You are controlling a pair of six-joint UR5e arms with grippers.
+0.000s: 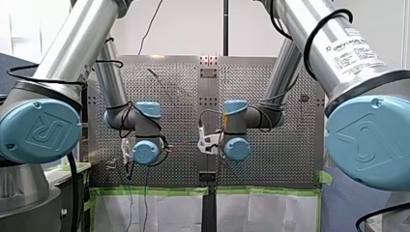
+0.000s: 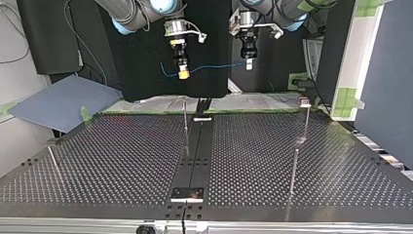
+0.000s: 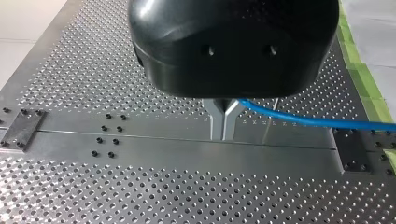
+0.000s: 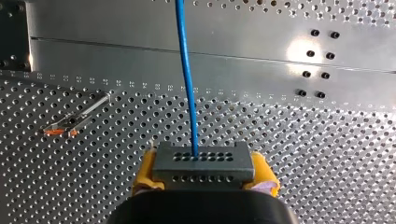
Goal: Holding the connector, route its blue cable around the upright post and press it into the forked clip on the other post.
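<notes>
Two end effectors: my right end effector (image 2: 183, 73) at upper centre, my left end effector (image 2: 249, 64) just right of it. One blue cable (image 2: 214, 67). One connector (image 4: 201, 164). Four upright posts: centre post (image 2: 185, 126), left-edge post (image 2: 54, 161), upper-right post (image 2: 305, 122), lower-right post (image 2: 292, 173). One forked clip (image 2: 305, 102). One table (image 2: 122, 161).

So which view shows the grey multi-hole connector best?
The right wrist view: the grey multi-hole connector fills the foreground, clamped between my right hand's yellow pads. Top view shows it tiny; front and left wrist views don't show it.
</notes>
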